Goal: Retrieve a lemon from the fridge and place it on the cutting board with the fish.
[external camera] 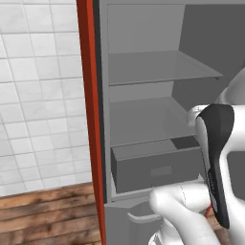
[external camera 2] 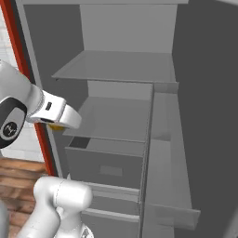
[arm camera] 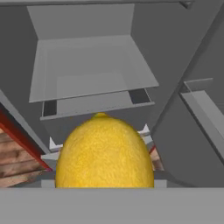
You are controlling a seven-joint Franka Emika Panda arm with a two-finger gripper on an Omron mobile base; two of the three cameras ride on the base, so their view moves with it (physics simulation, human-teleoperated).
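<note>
The lemon (arm camera: 105, 151), yellow and round, sits large at the bottom middle of the hand view, close to the camera and covering the fingertips. In the right base view a sliver of the lemon (external camera 2: 56, 126) peeks out under the white hand, where my gripper (external camera 2: 60, 122) is shut on it, in front of the open fridge (external camera 2: 121, 69) at its left edge. The fridge (external camera: 143, 72) has bare grey shelves and a grey drawer (external camera: 158, 167) below them. The cutting board and the fish are out of view.
The open fridge door (external camera 2: 167, 186) with its bins stands close on the right. A red upright strip (external camera: 88, 95) borders the fridge on the left, beside a white tiled wall (external camera: 38, 95) and wooden boards (external camera: 48, 210) below.
</note>
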